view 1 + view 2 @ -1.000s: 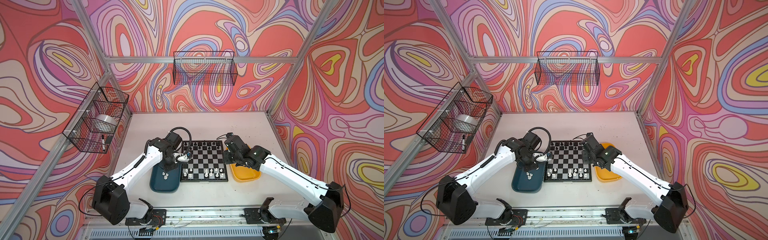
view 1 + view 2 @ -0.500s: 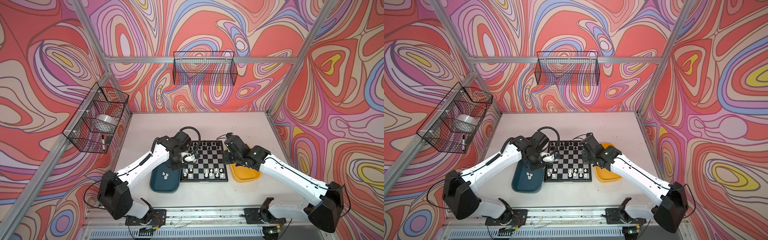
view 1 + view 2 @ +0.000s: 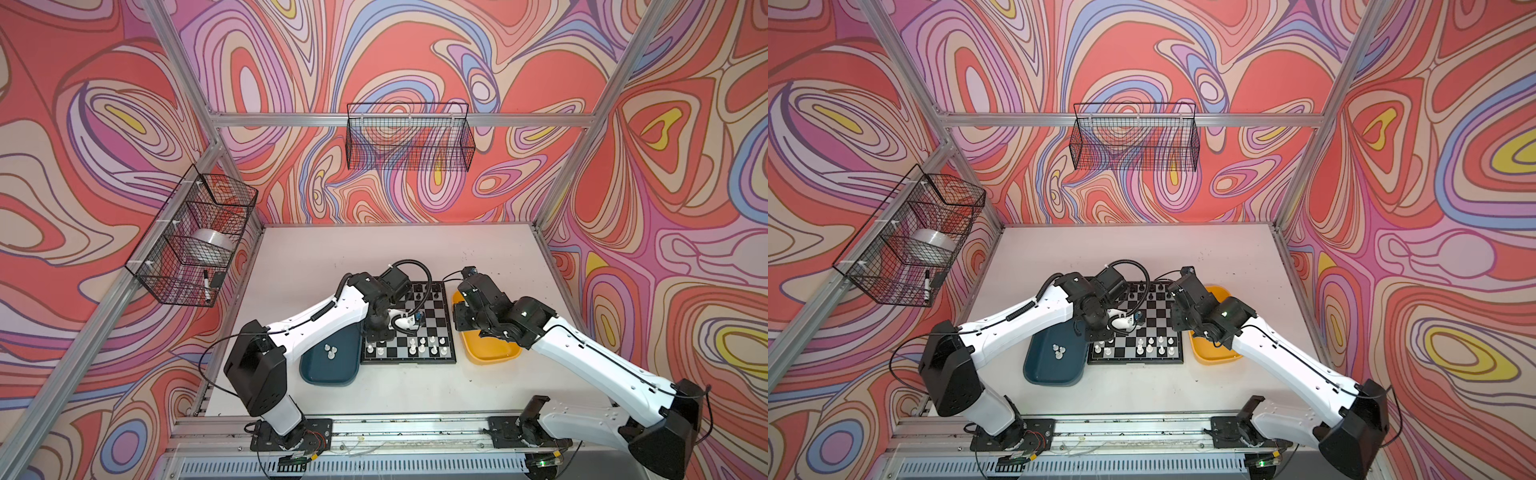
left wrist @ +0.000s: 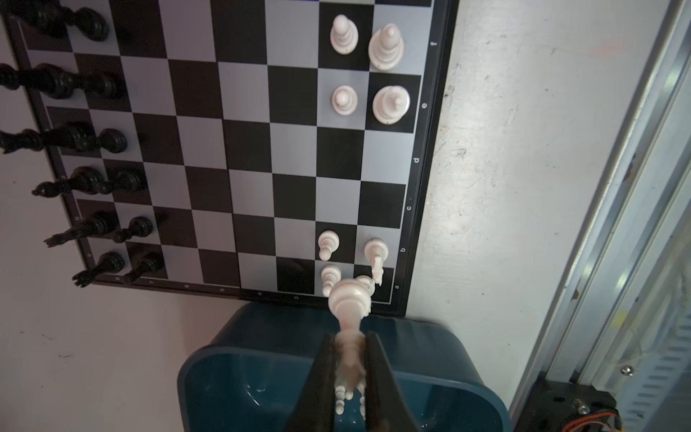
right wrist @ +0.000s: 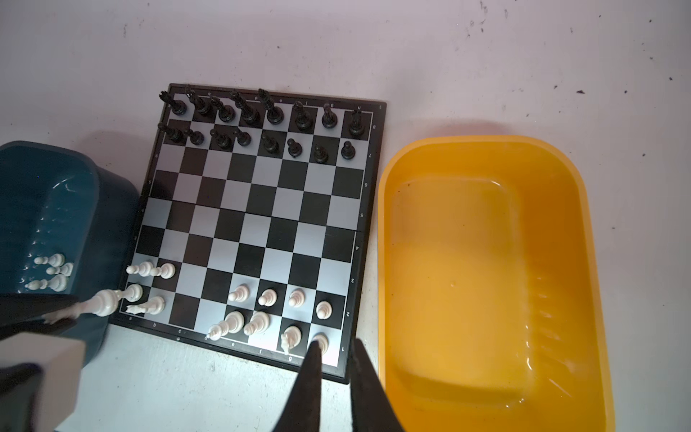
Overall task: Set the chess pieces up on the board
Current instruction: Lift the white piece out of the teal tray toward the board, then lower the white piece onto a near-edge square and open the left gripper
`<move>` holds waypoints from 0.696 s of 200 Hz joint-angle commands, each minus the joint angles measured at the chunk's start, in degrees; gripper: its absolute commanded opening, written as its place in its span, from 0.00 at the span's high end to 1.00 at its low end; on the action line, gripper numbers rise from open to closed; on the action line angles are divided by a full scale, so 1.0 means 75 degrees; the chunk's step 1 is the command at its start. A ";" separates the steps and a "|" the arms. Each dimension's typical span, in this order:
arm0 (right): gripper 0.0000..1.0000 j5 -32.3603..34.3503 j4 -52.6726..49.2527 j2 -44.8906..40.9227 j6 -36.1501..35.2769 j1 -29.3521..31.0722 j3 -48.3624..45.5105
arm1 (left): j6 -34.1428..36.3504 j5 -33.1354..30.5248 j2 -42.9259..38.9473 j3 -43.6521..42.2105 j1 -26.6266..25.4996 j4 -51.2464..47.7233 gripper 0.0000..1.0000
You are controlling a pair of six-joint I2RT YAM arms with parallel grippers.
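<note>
The board (image 5: 261, 209) lies between a teal tray (image 5: 56, 194) and a yellow tray (image 5: 467, 262), also in both top views (image 3: 434, 322) (image 3: 1160, 318). Black chess pieces (image 5: 261, 123) fill its two far rows. Several white chess pieces (image 5: 267, 297) stand on its near rows. Three more white ones (image 5: 52, 271) lie in the teal tray. My left gripper (image 4: 349, 359) is shut on a white piece (image 4: 349, 303), holding it above the board's near left corner. My right gripper (image 5: 337, 346) hovers over the near right corner, its fingers almost together with nothing between them.
The yellow tray (image 3: 494, 351) holds nothing. The teal tray (image 3: 328, 370) touches the board's left edge. Wire baskets hang on the back wall (image 3: 409, 137) and the left wall (image 3: 191, 237). An aluminium rail (image 3: 374, 424) runs along the table's front.
My left arm has swung right from over the teal tray to the board's near left corner, carrying the white piece. The right arm has moved slightly to the right.
</note>
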 commanded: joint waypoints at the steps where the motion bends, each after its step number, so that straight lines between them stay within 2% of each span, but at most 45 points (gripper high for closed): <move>1: 0.85 0.0199 -0.0309 -0.0200 0.0136 0.0054 -0.0108 | -0.0100 0.0205 0.0265 0.0223 -0.0208 0.0096 0.85; 139: 0.85 0.0282 -0.0572 -0.0583 0.0311 0.0054 -0.0271 | -0.0349 0.0481 0.1058 0.0224 -0.0641 0.0643 0.85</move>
